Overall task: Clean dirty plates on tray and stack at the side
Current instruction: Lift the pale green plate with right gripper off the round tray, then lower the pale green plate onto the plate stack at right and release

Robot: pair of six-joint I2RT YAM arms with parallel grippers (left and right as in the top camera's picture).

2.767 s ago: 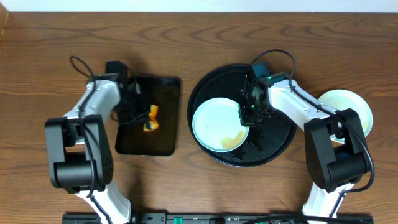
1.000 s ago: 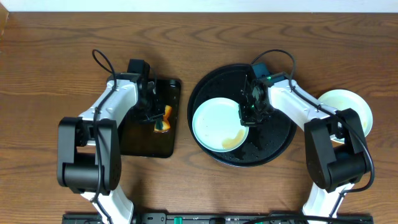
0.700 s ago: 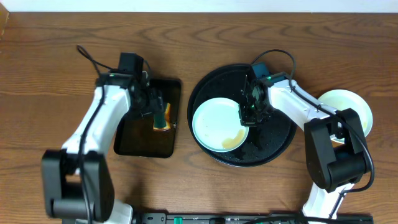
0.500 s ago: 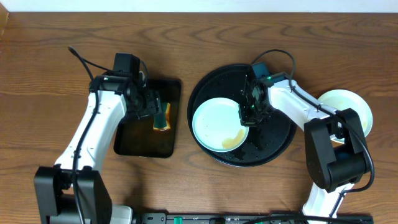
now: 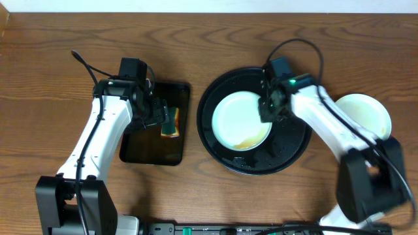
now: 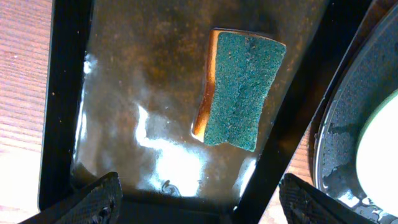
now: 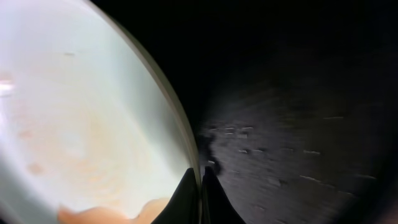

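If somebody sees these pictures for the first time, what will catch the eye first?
First the smeared plate in the round tray right of centre, its rim pinched by the right gripper. Then the green sponge lying in the wet rectangular tray on the left, with the open left gripper above it. A second plate sits on the table at the far right.

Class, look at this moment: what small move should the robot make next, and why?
Probably keep the open left pincer still and lift the plate further with the right one. The sponge lies loose, green side up, in the small tray. The right pincer pinches the rim of the plate, which shows a brown smear yet to be wiped.
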